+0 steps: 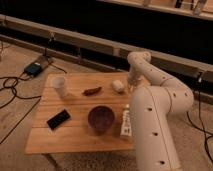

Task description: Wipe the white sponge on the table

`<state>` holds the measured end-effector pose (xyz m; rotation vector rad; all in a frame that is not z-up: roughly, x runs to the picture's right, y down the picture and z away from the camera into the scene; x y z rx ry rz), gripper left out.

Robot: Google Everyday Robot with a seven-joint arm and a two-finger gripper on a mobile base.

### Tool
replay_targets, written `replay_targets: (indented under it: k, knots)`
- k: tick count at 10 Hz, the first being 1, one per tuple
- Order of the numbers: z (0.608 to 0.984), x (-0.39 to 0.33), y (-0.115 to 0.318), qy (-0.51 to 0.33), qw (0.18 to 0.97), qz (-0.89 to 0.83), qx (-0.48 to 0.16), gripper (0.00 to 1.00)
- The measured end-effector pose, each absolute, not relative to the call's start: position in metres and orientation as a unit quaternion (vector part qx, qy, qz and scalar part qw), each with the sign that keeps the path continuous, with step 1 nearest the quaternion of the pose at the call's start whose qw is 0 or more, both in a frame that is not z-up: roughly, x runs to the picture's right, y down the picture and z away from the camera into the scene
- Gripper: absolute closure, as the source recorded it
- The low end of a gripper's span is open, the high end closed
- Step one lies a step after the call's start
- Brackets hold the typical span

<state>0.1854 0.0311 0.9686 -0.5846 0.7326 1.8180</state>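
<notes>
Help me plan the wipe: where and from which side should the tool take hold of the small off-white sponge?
Grip the small off-white sponge across its narrower middle, coming from above. It lies flat on the light-brown slatted wooden table, its top unobstructed, with bare wood around it; the reddish-brown object lies apart. The tool sits beside the sponge's right edge.

Table [75, 135]: light-brown wood, slatted. White sponge [118, 86]: off-white. Bowl [101, 118]: dark purple. Cup [59, 86]: white. Phone [58, 119]: black. Tube [126, 123]: white, dark label. Gripper [131, 86], at table's far right edge beside sponge: white, like arm.
</notes>
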Motion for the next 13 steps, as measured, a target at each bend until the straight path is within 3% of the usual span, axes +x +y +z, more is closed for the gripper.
replay_targets:
  k: [3, 6, 13]
  knots:
    - [0.9685, 0.185, 0.0313, 0.306, 0.521, 0.758, -0.244, 0.43]
    - [0.9683, 0.1858, 0.0314, 0.306, 0.521, 0.759, -0.244, 0.21]
    - [0.9681, 0.1865, 0.0314, 0.306, 0.52, 0.759, -0.244, 0.2]
